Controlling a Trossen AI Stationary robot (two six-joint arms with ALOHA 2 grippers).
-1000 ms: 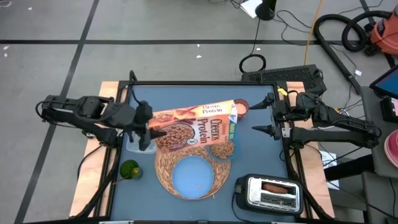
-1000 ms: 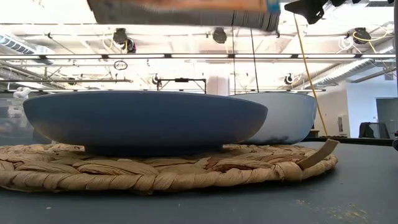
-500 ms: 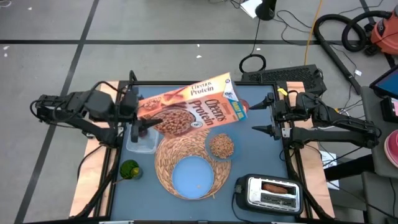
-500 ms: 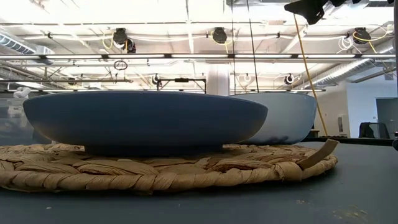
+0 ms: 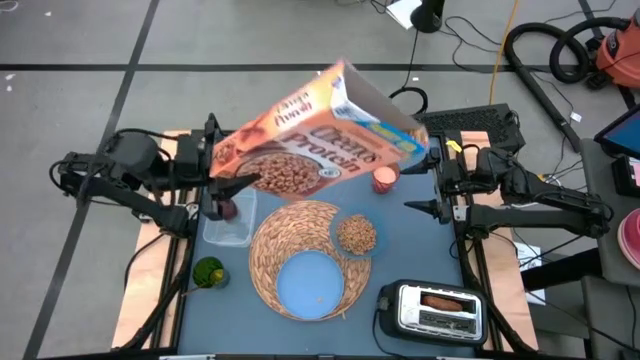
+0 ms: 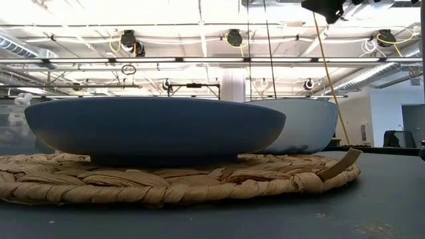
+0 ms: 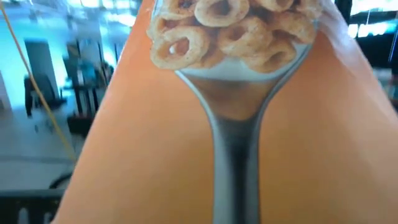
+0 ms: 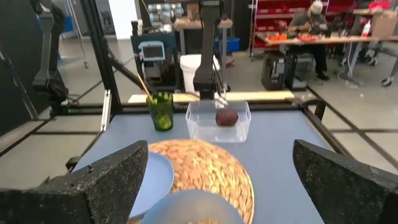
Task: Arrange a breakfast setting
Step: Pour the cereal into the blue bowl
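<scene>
The orange-brown cereal box (image 5: 320, 140) is in the air over the table's far half. It is tilted, with its open top end (image 5: 375, 100) up toward the far right. My left gripper (image 5: 228, 185) is shut on its lower left end. The box face fills the left wrist view (image 7: 236, 124). The round straw placemat (image 5: 300, 255) carries the light-blue plate (image 5: 310, 283) and a small bowl (image 5: 355, 234) holding cereal. My right gripper (image 5: 425, 185) waits open at the table's right side, its fingers spread wide in the right wrist view (image 8: 224, 186). My left gripper holds the cereal box by its lower left end (image 5: 245, 178), coming level from the table's left side. One dark finger (image 5: 240, 184) lies on the printed front face; the other is hidden behind the box. The box is lifted clear of the table, slanting up toward the far right.
A clear container (image 5: 228, 225) with a dark round item (image 8: 226, 117) sits left of the placemat. A green glass (image 5: 209, 272) holding a gold spoon (image 8: 144, 87) stands near the front left. A small red item (image 5: 385, 178) stands far right. The toaster (image 5: 432, 308) is front right.
My left gripper has risen and turned, tipping the cereal box. The box lay level above the bowl; now its open end is swung up and toward the far edge, and the bowl with cereal is uncovered.
</scene>
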